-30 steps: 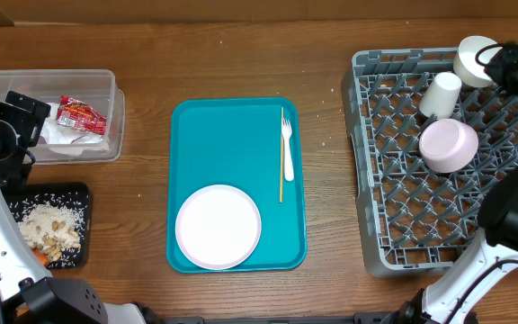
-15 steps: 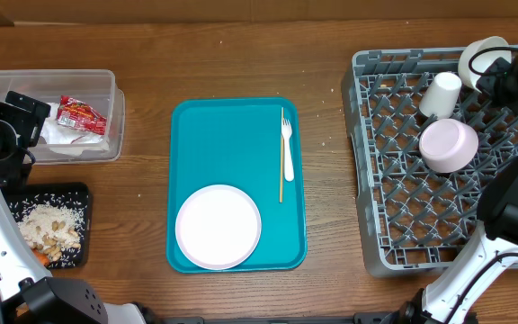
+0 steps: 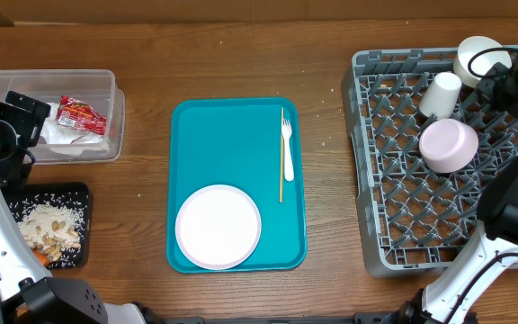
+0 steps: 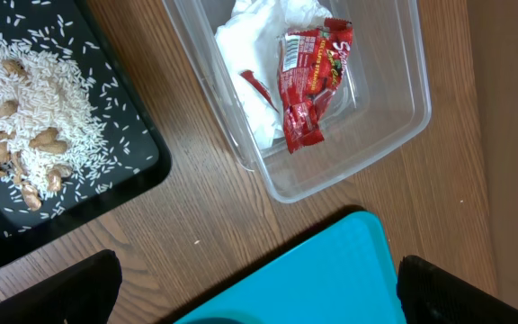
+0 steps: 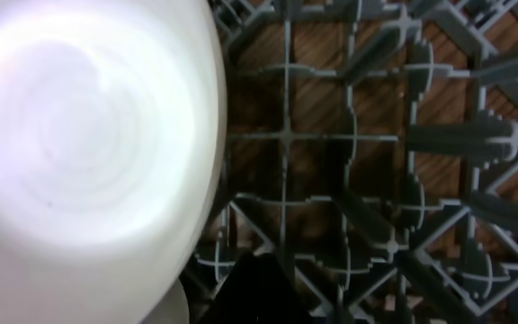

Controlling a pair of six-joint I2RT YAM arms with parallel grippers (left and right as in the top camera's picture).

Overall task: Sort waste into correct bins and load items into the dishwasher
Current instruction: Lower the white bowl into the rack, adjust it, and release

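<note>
1. At the left far corner of the desk, paper waste already binned: red wrapper [image 3: 81,115] and crumpled napkins [image 3: 61,137] lying inside the clear tub [image 3: 118,117].
2. At the left near corner, rice scraps [image 3: 50,225] heaped in the black tray [image 3: 86,202], with a sliver of orange carrot [image 3: 41,257] at the near side. Judged from this, sorting finished.
3. Along the right edge, dish rack [image 3: 421,216] partly loaded: cup [image 3: 441,94] among the far pegs, one bowl [image 3: 448,144] just beside it, apparently mouth-down.
4. At the rack's far right corner, second bowl [image 3: 475,56] tilted over the pegs, right against the right gripper [image 3: 500,79]. Impossible to tell whether clamped on the rim or let go, with the jaws hidden in both views.
5. In the middle of the desk, left to do: plate [image 3: 218,227] and fork [image 3: 287,148] lying well apart on the teal tray [image 3: 232,144], neither loaded.
6. Near the left edge, left gripper [image 4: 259,297] spread wide, holding nothing, above the desk between tub and teal tray.
</note>
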